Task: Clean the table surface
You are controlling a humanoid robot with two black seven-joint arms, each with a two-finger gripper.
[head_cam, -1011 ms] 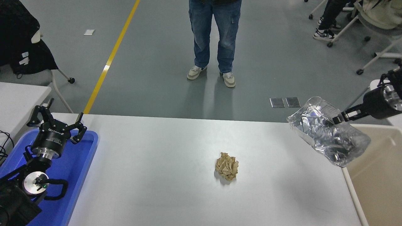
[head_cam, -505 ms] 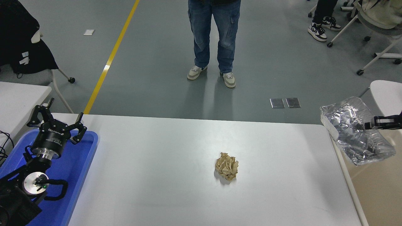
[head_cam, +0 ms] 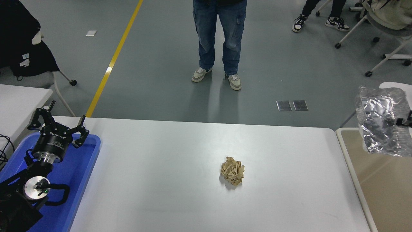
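**Foil bag carried off the surface, paper ball left**

Crinkled silver bag [head_cam: 381,127] now hanging past the right end of the surface [head_cam: 180,196], over the beige bin [head_cam: 379,190] beside it. A second ago held above the surface's right corner; since then swung steadily rightward and turned more upright. Right claw [head_cam: 408,121] barely visible at the picture's edge, only a black tip touching the bag, apparently clamped on it since the bag hangs in mid-air, though the fingers themselves hidden. Judged ready for a drop into the bin, which would clear one of two pieces of litter.

Crumpled brown paper ball [head_cam: 232,170] unmoved, lying right of centre on the white surface, well apart from everything else; likely the next thing to fetch. Left claw [head_cam: 58,129] parked at the lower left above the blue tray [head_cam: 82,167], fingers spread and holding nothing.

Beyond the far edge, grey floor with a yellow line [head_cam: 116,54] running away on the left, two metal floor plates [head_cam: 292,105], a person [head_cam: 220,38] in jeans standing opposite, and chairs on castors at the upper right. Corner of a second white table [head_cam: 19,103] at the left edge.
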